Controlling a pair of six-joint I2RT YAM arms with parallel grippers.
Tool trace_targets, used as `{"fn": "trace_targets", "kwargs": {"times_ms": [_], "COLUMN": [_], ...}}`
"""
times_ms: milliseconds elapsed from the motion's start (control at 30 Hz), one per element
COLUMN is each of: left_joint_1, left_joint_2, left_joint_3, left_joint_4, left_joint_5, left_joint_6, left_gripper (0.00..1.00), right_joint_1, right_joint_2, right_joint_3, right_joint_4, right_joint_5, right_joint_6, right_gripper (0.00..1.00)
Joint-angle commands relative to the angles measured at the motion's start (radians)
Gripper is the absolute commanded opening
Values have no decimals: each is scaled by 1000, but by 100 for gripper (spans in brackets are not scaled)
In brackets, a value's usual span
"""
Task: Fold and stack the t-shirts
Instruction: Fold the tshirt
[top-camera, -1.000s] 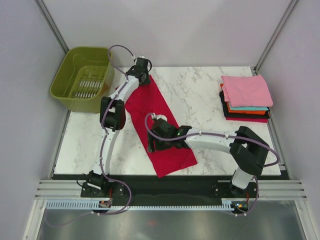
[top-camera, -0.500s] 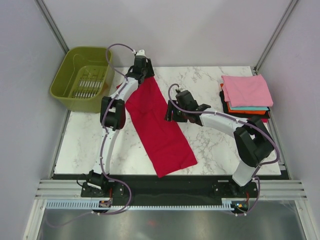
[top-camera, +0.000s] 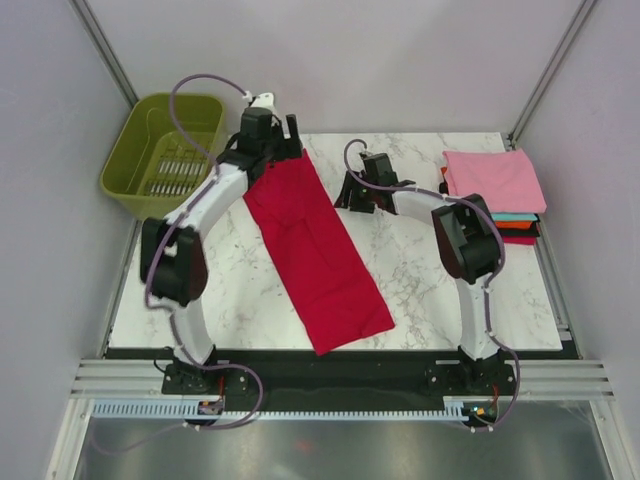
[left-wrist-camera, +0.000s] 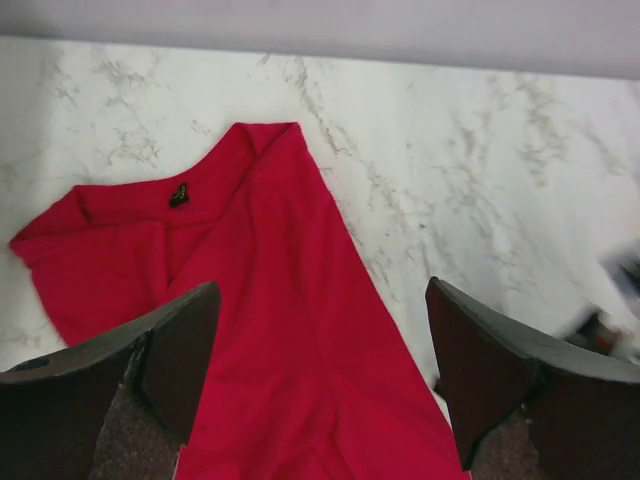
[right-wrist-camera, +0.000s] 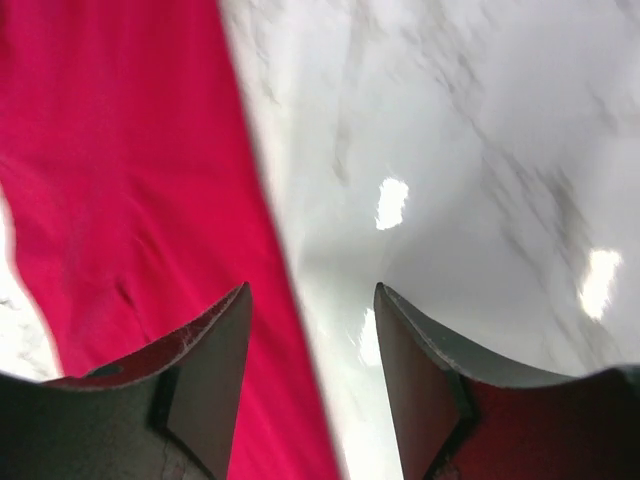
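Two arms reach far across the bench (top-camera: 410, 270). The left claw (left-wrist-camera: 320, 330) hangs spread and empty over the collar end of the crimson t-shirt (top-camera: 315, 250), which trails back from it as a long folded strip. The right claw (right-wrist-camera: 310, 330), also spread and empty, straddles that shirt's long edge over white marble. Further to its right lies the folded stack (top-camera: 495, 185), pink on top. An olive basket (top-camera: 150, 150) sits left of the left claw, with grey walls around.

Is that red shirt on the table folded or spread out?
Partly folded: the crimson red cloth t-shirt lies flat as one long narrow strip, sides folded in, not yet doubled into a compact square.
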Motion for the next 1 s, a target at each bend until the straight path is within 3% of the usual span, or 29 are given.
{"fn": "trace_targets", "kwargs": {"times_ms": [0,133,200,300,400,500,533,600,733,833,967], "left_joint_1": [-19,-22,-28,-46,-62,-72,-74,-74,-76,-86,-86], "left_joint_2": [-289,-521,-613,-703,-742,-750,-750,-751,-797,-863,-883], "left_joint_3": [-177,-482,-558,-729,-823,-900,-925,-954,-956,-1006,-1031], "left_joint_4": [-10,-7,-12,-3,66,101,105,126,126,181,195], "left_joint_5": [-58,-101,-113,-73,-62,-65,-73,-82,-62,-67,-53], "left_joint_6": [-41,-168,-231,-427,-455,-436,-426,-397,-382,-391,-383], "left_gripper": [92,93,94,90,89,89,89,89,89,89,90], "right_joint_1": [8,8,10,11,16,25,27,25,25,8,-56], "right_joint_2": [121,283,314,392,414,432,442,452,460,426,328], "right_joint_3": [198,386,447,511,524,547,556,573,584,542,354], "right_joint_4": [31,-28,-34,-60,-65,-77,-86,-92,-103,-103,-19], "right_joint_5": [-120,-171,-179,-195,-202,-188,-177,-171,-137,-75,-10], "right_joint_6": [-33,-38,-35,-21,-18,-16,-15,-10,-1,13,74], "right_gripper": [61,62,62,60,57,49,39,31,2,0,0]}}
